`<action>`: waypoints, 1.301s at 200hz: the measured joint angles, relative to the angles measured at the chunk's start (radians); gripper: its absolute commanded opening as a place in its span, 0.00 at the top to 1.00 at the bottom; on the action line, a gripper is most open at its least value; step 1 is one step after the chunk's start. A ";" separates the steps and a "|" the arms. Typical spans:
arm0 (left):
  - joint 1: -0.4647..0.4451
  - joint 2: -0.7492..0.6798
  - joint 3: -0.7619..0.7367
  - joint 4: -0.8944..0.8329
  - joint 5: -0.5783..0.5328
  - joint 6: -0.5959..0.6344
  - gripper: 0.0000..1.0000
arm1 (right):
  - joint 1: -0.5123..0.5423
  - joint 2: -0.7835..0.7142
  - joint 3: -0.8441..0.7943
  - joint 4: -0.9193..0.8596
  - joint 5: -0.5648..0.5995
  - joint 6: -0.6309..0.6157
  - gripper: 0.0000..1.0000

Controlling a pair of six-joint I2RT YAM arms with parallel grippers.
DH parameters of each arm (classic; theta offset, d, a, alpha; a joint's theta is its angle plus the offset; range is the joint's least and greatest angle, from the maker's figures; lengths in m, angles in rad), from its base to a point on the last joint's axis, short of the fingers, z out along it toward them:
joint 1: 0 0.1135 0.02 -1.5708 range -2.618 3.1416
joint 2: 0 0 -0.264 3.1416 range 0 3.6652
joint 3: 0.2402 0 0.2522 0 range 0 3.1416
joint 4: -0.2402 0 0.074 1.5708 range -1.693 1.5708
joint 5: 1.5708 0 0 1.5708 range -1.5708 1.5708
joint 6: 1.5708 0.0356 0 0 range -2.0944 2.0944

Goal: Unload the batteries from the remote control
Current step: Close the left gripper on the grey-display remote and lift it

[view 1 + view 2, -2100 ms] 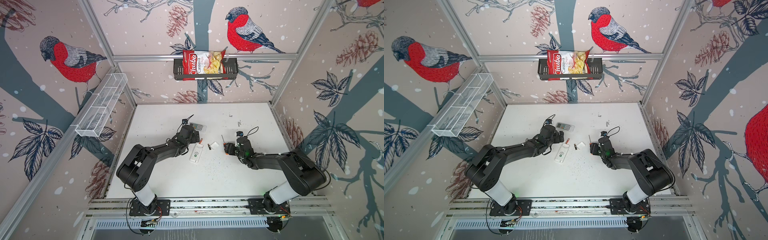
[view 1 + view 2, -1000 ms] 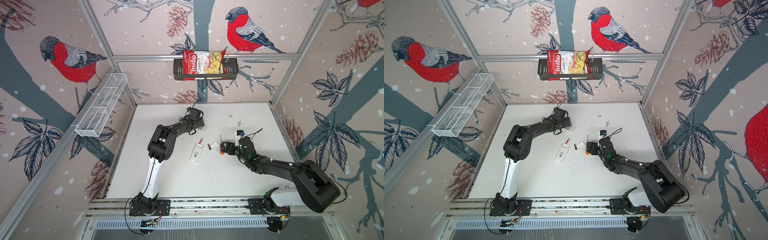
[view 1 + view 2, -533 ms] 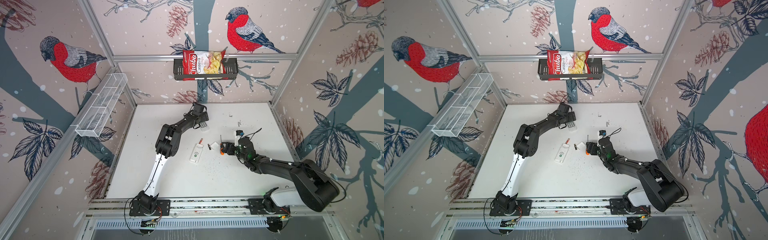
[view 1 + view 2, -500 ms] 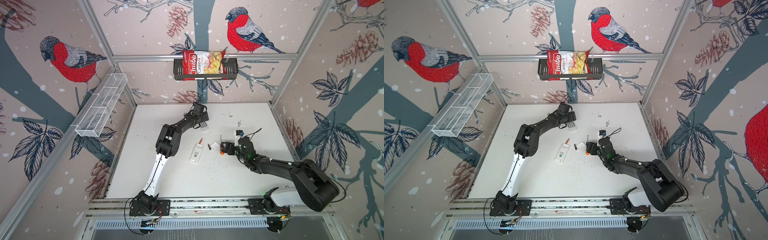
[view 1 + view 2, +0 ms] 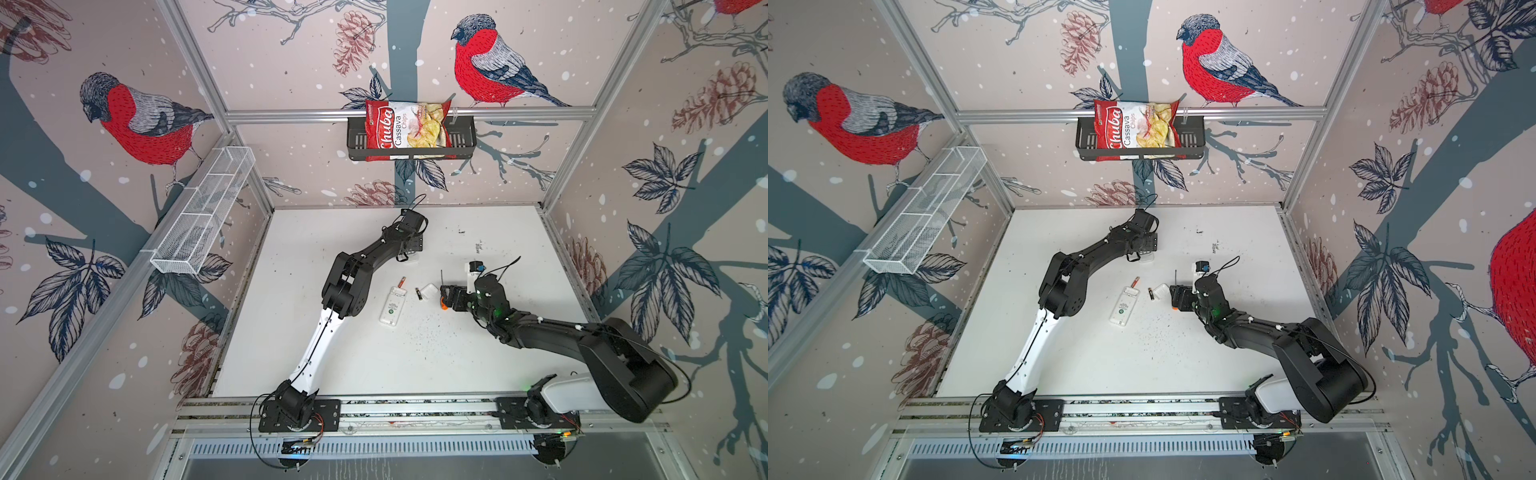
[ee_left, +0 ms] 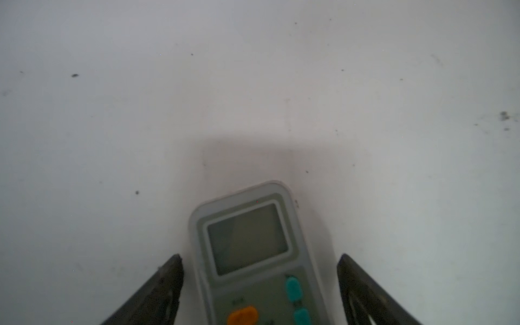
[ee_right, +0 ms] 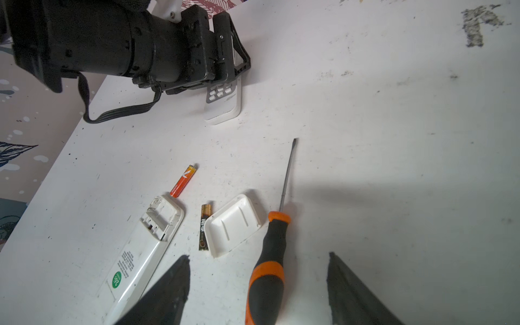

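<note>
A white remote control (image 5: 392,305) (image 7: 140,253) lies face down mid-table, its battery bay open and bare. Two batteries lie loose beside it: an orange one (image 5: 401,282) (image 7: 183,181) and a dark one (image 5: 419,294) (image 7: 204,227). The white bay cover (image 7: 232,225) rests next to the dark cell. My right gripper (image 7: 258,255) is open, with the orange-and-black screwdriver (image 7: 267,270) lying untouched between its fingers. Farther back, my left gripper (image 6: 258,256) (image 5: 409,253) stands open astride a second remote (image 6: 247,239) (image 7: 225,107) with a grey screen, small gaps on both sides.
A chips bag (image 5: 405,129) sits in a black basket on the back wall. A white wire shelf (image 5: 203,220) hangs on the left wall. A small white-and-blue camera mount sits on my right wrist. The white table (image 5: 415,357) is speckled with dark crumbs.
My left arm has reached a little farther right and settled over the screen remote, its jaws slightly narrower. The right arm has risen a little; the loose parts have not moved.
</note>
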 measured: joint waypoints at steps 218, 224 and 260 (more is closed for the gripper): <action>0.013 0.011 0.015 -0.005 -0.032 0.001 0.31 | 0.033 -0.018 -0.003 0.016 0.002 0.000 0.23; 0.014 0.011 0.018 -0.007 -0.031 0.001 0.30 | 0.033 -0.017 -0.003 0.016 0.002 0.000 0.23; 0.017 0.048 0.087 -0.037 -0.017 0.000 0.28 | 0.033 -0.014 -0.003 0.016 0.002 0.000 0.23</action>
